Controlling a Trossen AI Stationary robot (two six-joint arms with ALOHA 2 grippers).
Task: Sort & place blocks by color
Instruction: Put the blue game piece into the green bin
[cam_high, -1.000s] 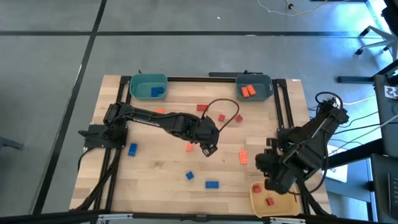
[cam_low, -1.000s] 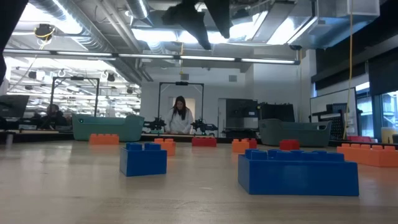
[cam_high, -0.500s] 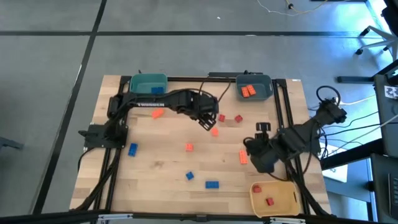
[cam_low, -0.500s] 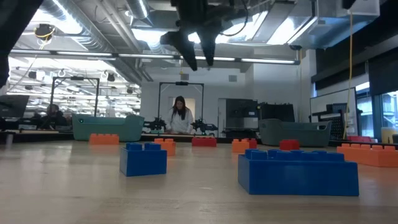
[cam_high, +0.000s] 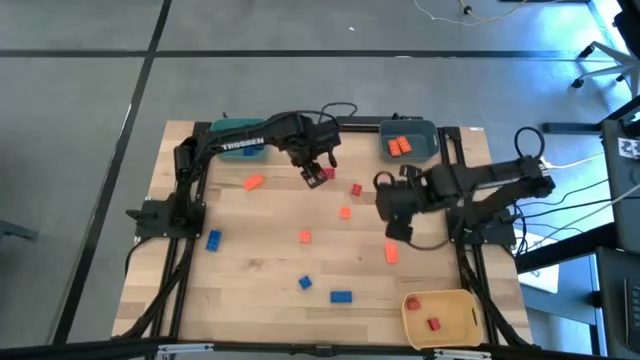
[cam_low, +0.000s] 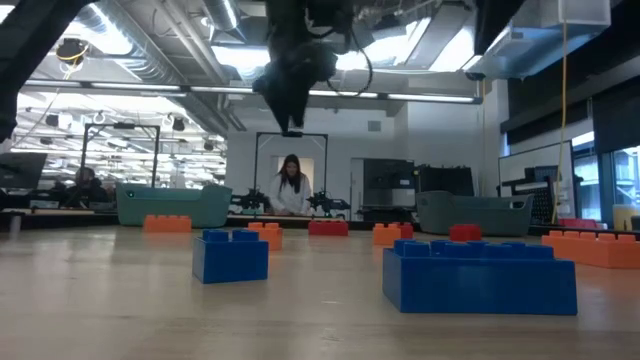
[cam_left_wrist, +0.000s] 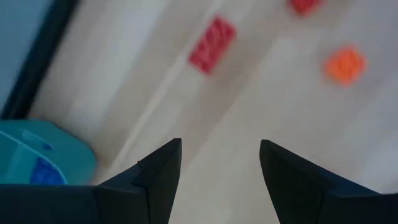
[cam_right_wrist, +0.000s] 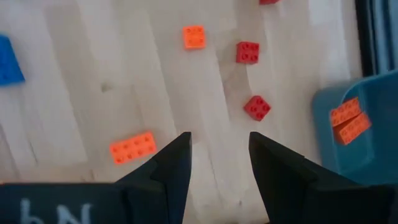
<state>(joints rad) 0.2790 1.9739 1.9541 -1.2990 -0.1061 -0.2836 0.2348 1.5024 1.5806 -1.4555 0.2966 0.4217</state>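
Blocks are found partly sorted, most of them loose on the worktop (cam_high: 250, 290). Two orange blocks (cam_high: 399, 147) are seen inside the grey-blue bin (cam_high: 428, 149) at the far right corner. A blue block (cam_left_wrist: 40, 171) lies in the teal bin (cam_high: 228, 149) at the far left, shown in the left wrist view. Two red blocks are noted in the yellow bin (cam_high: 463, 318) at the near right.

Left to be sorted, by the high view: a red block (cam_high: 328, 174) and another red block (cam_high: 356, 189) near the far middle; an orange block (cam_high: 252, 182) toward the left; small orange blocks at (cam_high: 345, 212) and (cam_high: 304, 236); an orange brick (cam_high: 390, 254) near the right arm; blue blocks at (cam_high: 213, 239), (cam_high: 305, 283) and (cam_high: 341, 296) toward the near side. Roughly a quarter of the work is judged done, no more.

The left claw (cam_high: 312, 175) is held above the far middle, just beside the red block, its fingers spread and nothing between them. The right claw (cam_high: 393, 231) hangs over the worktop right of centre, above the orange brick, fingers parted, nothing gripped. No block is in carriage at this moment.
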